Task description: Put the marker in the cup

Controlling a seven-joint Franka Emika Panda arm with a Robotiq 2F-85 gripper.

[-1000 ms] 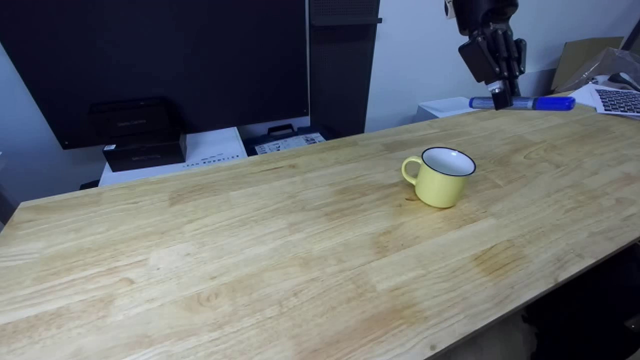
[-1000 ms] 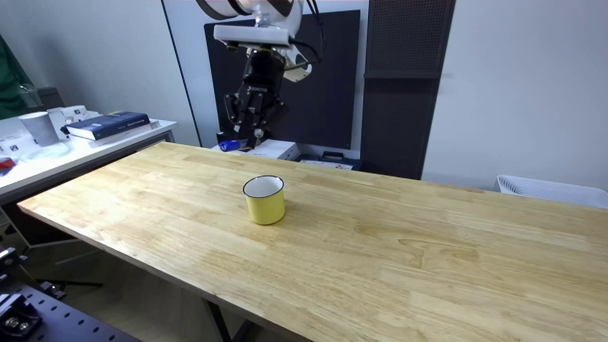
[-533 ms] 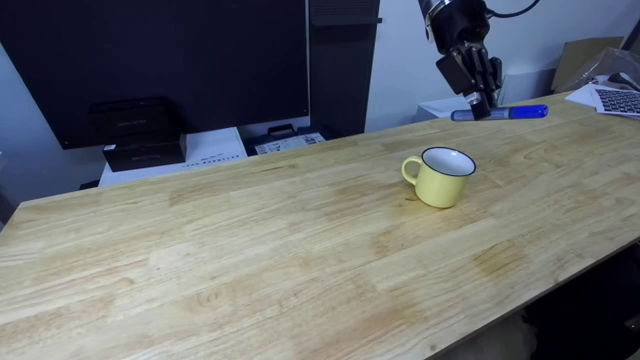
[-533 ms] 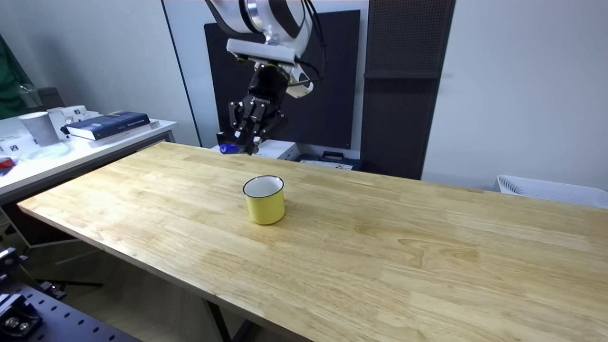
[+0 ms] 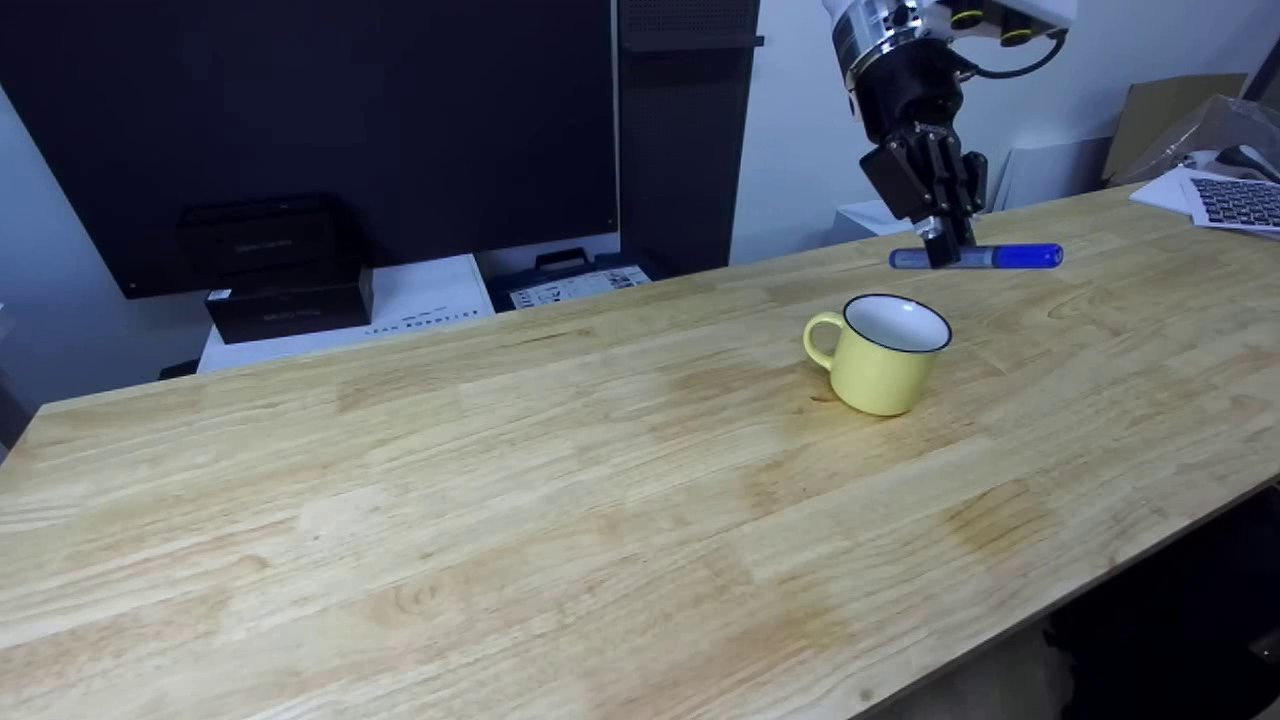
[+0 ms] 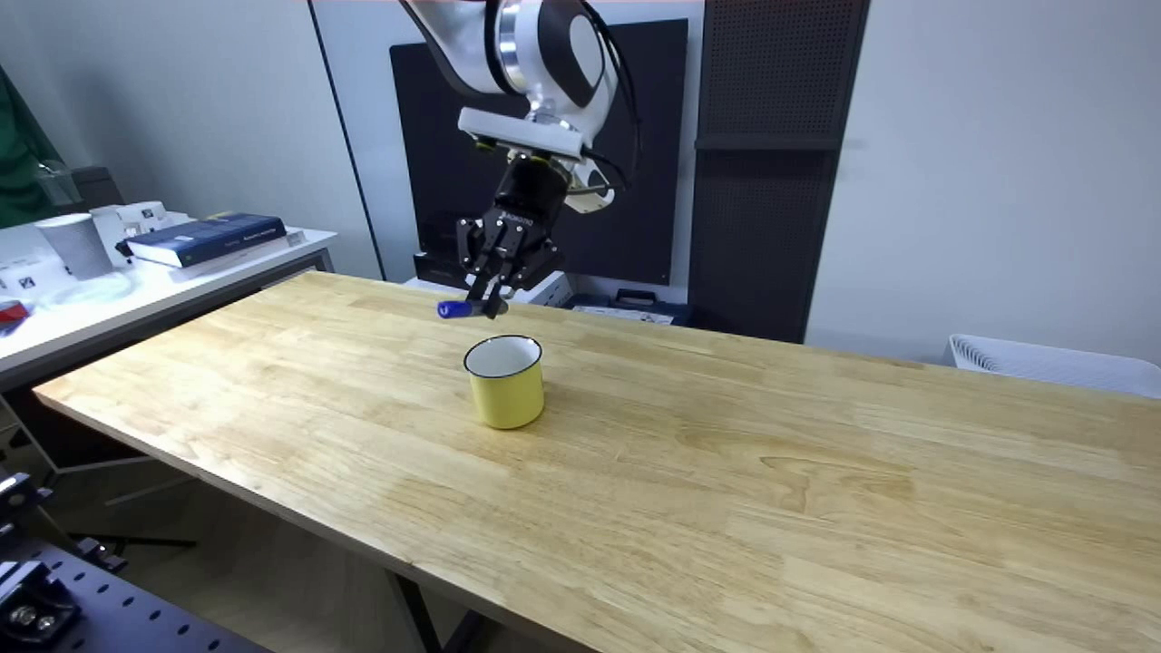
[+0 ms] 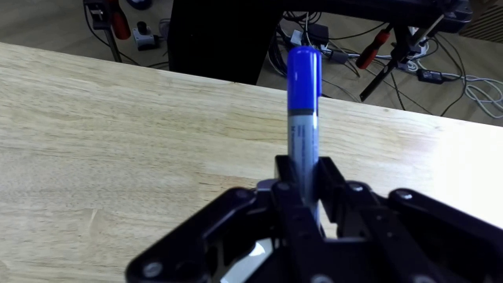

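The marker, with a blue cap and grey body, shows in both exterior views [image 5: 1028, 256] [image 6: 456, 309] and in the wrist view [image 7: 302, 86]. My gripper is shut on its body in all three views [image 5: 950, 250] [image 6: 490, 304] [image 7: 304, 173]. The marker lies about level, its capped end sticking out. The yellow cup stands upright on the table in both exterior views [image 5: 880, 375] [image 6: 508, 399]. The marker is in the air, above the cup's rim and apart from it. In the wrist view the gripper hides most of the area below; a pale glossy patch shows between its links.
The wooden table [image 5: 450, 500] carries the cup. A keyboard [image 5: 1240, 200] and papers lie at its far right end in an exterior view. A side table with a blue book [image 6: 209, 238] stands beyond the table's left end. Floor cables show past the table edge [image 7: 196, 76].
My gripper has come down with the marker, moving left in an exterior view and slightly right in an exterior view, closer to the cup. The cup has not moved.
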